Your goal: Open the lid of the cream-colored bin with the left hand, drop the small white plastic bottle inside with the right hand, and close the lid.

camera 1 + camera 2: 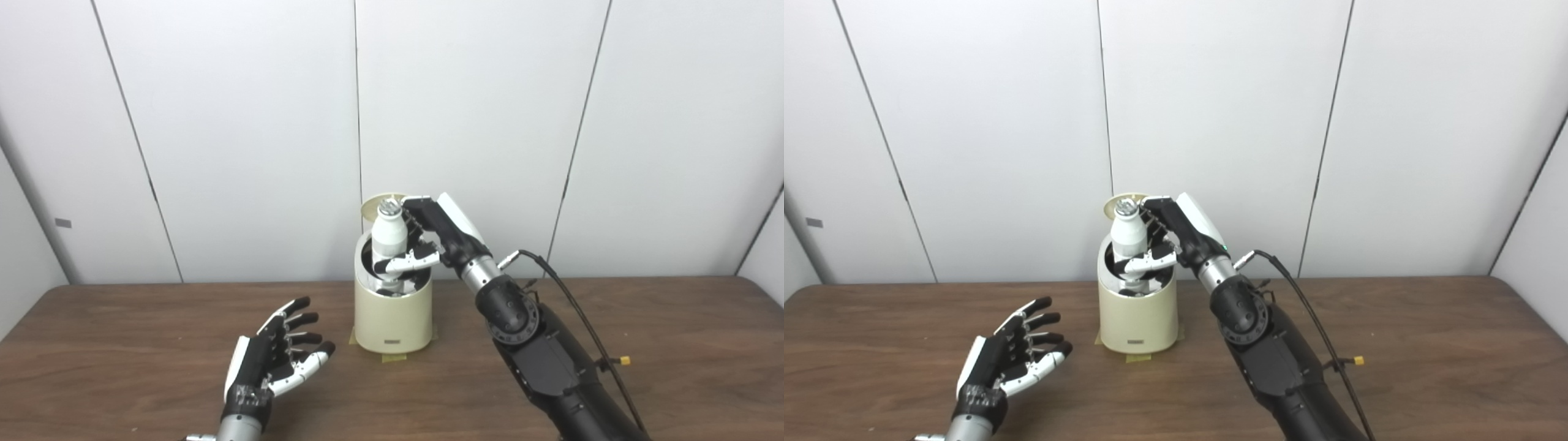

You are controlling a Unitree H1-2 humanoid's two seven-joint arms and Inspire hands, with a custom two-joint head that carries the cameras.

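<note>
The cream-colored bin (392,321) stands on the table's middle with its lid (375,204) tipped up at the back, so the dark opening shows. My right hand (432,239) is shut on the small white plastic bottle (389,235) and holds it upright right over the bin's opening. The same bottle (1128,234) and right hand (1176,236) show in the right eye view. My left hand (275,358) is open, palm facing the bin, low over the table to the left of the bin, apart from it.
The brown wooden table (674,343) runs across the view, with white wall panels behind. Yellow tape (394,356) sits under the bin's base. A black cable (576,306) with a small yellow tip (624,360) hangs beside my right forearm.
</note>
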